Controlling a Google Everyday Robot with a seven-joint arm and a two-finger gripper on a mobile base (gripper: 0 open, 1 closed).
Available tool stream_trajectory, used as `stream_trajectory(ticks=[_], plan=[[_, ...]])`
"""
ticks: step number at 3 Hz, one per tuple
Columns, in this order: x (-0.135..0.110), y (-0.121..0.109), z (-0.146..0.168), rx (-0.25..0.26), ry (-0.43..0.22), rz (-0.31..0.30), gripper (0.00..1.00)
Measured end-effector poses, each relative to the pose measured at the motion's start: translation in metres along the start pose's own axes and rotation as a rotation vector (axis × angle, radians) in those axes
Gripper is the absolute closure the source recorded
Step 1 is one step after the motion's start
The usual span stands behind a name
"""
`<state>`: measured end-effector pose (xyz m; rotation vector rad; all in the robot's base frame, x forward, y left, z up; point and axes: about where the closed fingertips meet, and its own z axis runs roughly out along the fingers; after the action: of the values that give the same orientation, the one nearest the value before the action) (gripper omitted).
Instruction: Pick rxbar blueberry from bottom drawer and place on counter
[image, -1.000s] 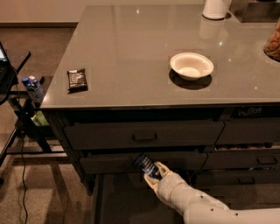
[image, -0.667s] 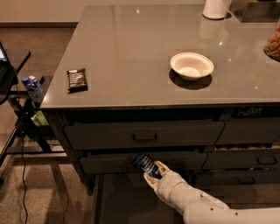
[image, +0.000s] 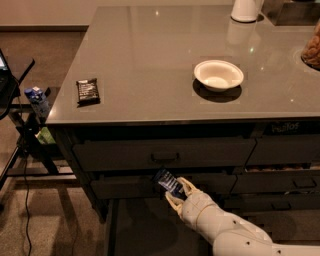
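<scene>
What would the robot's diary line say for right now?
gripper: shut on dark blue wrapped snack bar | position: above open dark bottom drawer | glossy grey counter: bar not yet placed

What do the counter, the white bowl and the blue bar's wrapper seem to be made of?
The counter: grey and glossy, perhaps stone or laminate; it shows bright reflections. The white bowl: matte, maybe paper or plastic; no sharp glints. The rxbar blueberry, held by the gripper before the drawers: shiny foil-like film, catching light.
</scene>
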<state>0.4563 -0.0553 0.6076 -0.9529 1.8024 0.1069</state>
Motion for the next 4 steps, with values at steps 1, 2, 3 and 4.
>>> stream_trajectory(ticks=[1, 2, 3, 4], plan=[[-0.028, -0.016, -0.018, 0.032, -0.027, -0.044, 1.0], [-0.061, -0.039, -0.036, 0.079, -0.058, -0.105, 1.0], [-0.061, -0.039, -0.036, 0.079, -0.058, -0.105, 1.0], [-0.072, -0.046, -0.042, 0.099, -0.065, -0.102, 1.0]])
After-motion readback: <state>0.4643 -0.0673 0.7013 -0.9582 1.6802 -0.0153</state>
